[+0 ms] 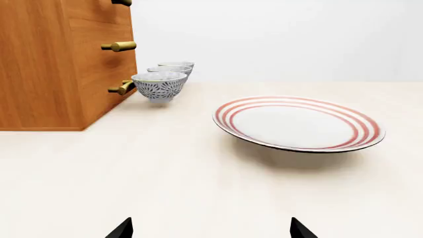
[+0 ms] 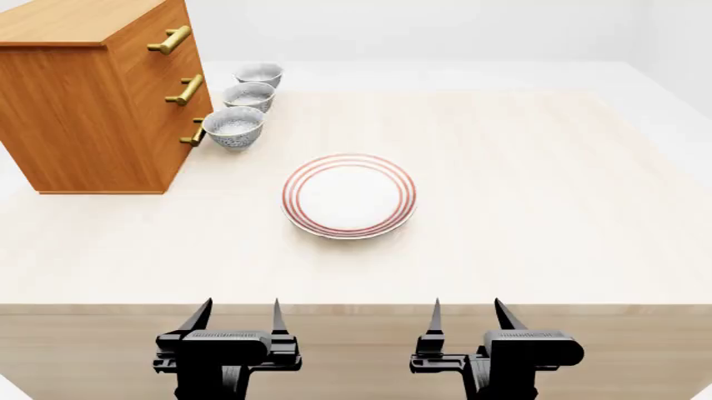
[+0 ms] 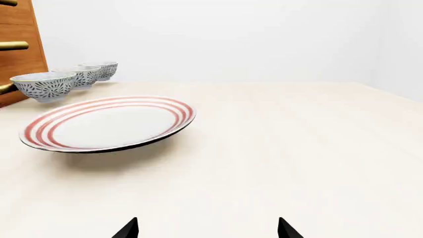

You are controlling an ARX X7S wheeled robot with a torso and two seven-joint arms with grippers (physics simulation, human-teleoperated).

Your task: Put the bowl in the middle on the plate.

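Observation:
Three speckled blue-grey bowls stand in a row beside the wooden drawer unit. The middle bowl (image 2: 248, 97) (image 1: 170, 70) (image 3: 80, 75) sits between a nearer bowl (image 2: 233, 127) and a farther bowl (image 2: 258, 75). The white plate (image 2: 349, 196) (image 1: 298, 123) (image 3: 109, 122) with red rings lies flat on the table's centre, nothing on it. My left gripper (image 2: 238, 315) (image 1: 211, 229) and right gripper (image 2: 466, 314) (image 3: 207, 228) hover at the table's near edge, both open and holding nothing, well short of the plate and bowls.
A wooden drawer unit (image 2: 95, 92) with brass handles (image 2: 185, 89) stands at the back left, its handles close to the bowls. The pale wooden table (image 2: 534, 208) stretches wide to the right of the plate.

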